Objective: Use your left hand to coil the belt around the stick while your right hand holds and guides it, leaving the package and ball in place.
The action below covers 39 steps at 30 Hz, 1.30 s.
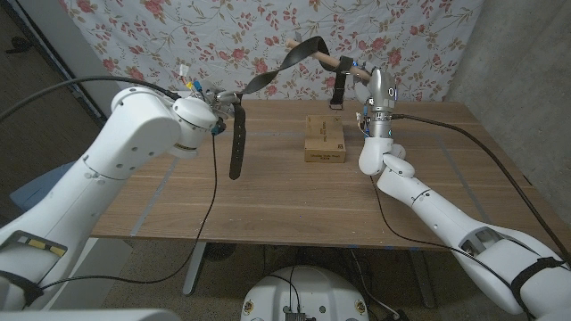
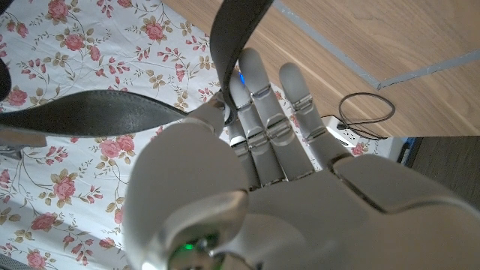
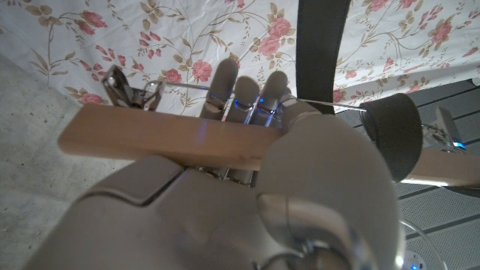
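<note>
My right hand (image 1: 359,75) grips a wooden stick (image 1: 323,57) and holds it up above the table's far edge. A black belt (image 1: 287,62) is looped over the stick's far end. Its buckle end (image 1: 339,93) hangs beside my right hand. The long end runs down to my left hand (image 1: 217,114), which holds it, and the tail (image 1: 236,147) dangles above the table. In the left wrist view the belt (image 2: 97,112) passes between the thumb and fingers (image 2: 262,112). The right wrist view shows the stick (image 3: 165,135) across my fingers (image 3: 247,101), a belt wrap (image 3: 394,135) and metal clips (image 3: 131,86).
A brown cardboard package (image 1: 324,140) lies on the wooden table (image 1: 268,192), under the raised stick and left of my right forearm. A flowered cloth (image 1: 178,36) hangs behind the table. A cable runs down from my left arm across the table's front.
</note>
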Motion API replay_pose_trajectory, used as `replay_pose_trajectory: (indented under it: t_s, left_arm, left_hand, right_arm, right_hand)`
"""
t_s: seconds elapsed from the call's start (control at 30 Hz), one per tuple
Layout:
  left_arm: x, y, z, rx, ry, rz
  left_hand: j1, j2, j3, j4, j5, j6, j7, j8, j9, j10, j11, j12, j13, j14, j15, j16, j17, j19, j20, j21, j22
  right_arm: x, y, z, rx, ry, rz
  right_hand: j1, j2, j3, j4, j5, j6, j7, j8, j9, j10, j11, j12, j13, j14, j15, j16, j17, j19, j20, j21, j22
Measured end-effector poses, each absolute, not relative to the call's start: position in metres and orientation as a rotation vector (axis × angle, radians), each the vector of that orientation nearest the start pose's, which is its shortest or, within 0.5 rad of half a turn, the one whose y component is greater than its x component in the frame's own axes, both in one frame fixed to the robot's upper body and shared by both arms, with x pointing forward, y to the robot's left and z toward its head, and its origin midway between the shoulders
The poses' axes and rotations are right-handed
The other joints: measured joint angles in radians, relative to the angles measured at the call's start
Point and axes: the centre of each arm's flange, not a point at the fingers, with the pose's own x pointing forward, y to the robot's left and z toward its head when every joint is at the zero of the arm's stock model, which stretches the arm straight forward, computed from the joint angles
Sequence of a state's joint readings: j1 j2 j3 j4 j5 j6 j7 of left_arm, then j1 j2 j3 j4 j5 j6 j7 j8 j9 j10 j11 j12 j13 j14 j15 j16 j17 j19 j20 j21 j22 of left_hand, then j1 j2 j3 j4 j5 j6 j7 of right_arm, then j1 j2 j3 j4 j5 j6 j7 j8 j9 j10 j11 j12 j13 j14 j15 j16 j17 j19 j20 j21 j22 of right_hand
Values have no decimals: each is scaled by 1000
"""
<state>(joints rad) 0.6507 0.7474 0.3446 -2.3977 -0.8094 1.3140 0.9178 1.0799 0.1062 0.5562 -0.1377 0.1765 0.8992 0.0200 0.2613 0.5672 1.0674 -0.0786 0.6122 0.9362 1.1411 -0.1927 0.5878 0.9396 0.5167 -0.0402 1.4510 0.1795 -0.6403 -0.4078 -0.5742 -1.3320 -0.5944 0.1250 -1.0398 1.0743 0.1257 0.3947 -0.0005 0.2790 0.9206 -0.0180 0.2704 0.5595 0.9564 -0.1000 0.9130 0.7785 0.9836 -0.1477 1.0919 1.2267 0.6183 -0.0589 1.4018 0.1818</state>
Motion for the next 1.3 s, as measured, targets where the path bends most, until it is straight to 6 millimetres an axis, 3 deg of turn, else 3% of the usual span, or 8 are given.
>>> replay_pose_trajectory:
  t_s: [0.23, 0.53, 0.57, 0.7, 0.9, 1.0, 1.3]
  left_arm:
    - [464, 234, 135, 569, -316, 388]
    - [455, 247, 165, 552, -468, 503]
    - [503, 209, 133, 664, -372, 443]
    - [508, 205, 138, 704, -413, 486]
    - [514, 199, 147, 743, -500, 543]
    - [535, 196, 141, 757, -491, 565]
    - [554, 191, 165, 783, -507, 576]
  left_hand:
    - [5, -5, -8, -8, 0, 22, 4, -28, -23, 11, 3, -32, -48, 5, -4, 5, -6, 1, -1, 0, -3]
    - [9, -9, -16, -16, -6, 48, 6, -46, -56, 22, 4, -49, -70, 10, -2, 5, -8, 5, -5, 0, -3]
    - [9, -9, -16, -16, -7, 50, 7, -47, -59, 22, 4, -52, -71, 10, -2, 5, -7, 5, -5, 0, -3]
    - [9, -9, -16, -16, -9, 57, 3, -52, -70, 22, 4, -56, -71, 10, -2, 5, -6, 1, -9, 0, -3]
    - [9, -9, -16, -16, -9, 71, 18, -57, -85, 21, 4, -65, -78, 10, -2, 5, -2, 1, -8, -7, -3]
    - [9, -9, -16, -16, -3, 76, 23, -63, -91, 21, 4, -68, -77, 9, -1, 5, -3, 1, -9, -7, -3]
    - [9, -9, -16, -15, -2, 70, 29, -70, -110, 18, 0, -73, -63, -5, 5, 5, 3, -17, -8, -12, -3]
  right_arm:
    - [579, -199, 82, -718, -1317, -654]
    - [562, -203, 84, -710, -1355, -648]
    - [561, -190, 86, -616, -1353, -435]
    - [556, -191, 87, -596, -1362, -398]
    - [551, -196, 88, -554, -1363, -341]
    - [545, -196, 89, -504, -1384, -264]
    - [538, -199, 89, -500, -1415, -197]
  right_hand:
    - [3, -3, 0, 0, 0, 0, 0, 0, 0, 0, 0, 0, -1, 1, -1, 0, 0, 7, -4, 0, 0]
    - [9, -9, 1, -7, -6, 24, 2, -3, -7, 7, 7, -4, 0, 3, 1, 7, 0, 11, 0, 4, 0]
    - [9, -9, 1, -7, -6, 26, 4, -5, -8, 7, 7, -4, 0, 5, 3, 7, 0, 11, 0, 4, 0]
    - [10, -10, -1, -10, -6, 36, 7, -9, -8, 11, 3, -3, -4, 5, 3, 7, 0, 10, 0, 4, 0]
    - [13, -13, -2, -14, -9, 37, 5, -15, -7, 12, 2, -3, -4, 4, 3, 7, 0, 9, -1, 4, 0]
    - [13, -13, -2, -14, -13, 37, 5, -15, -7, 12, 2, -3, -2, 4, 3, 6, 0, 11, 1, 4, 0]
    - [13, -13, -3, -14, -15, 37, 5, -15, -7, 12, 2, -3, 2, 4, 3, 10, 0, 12, 3, 4, 0]
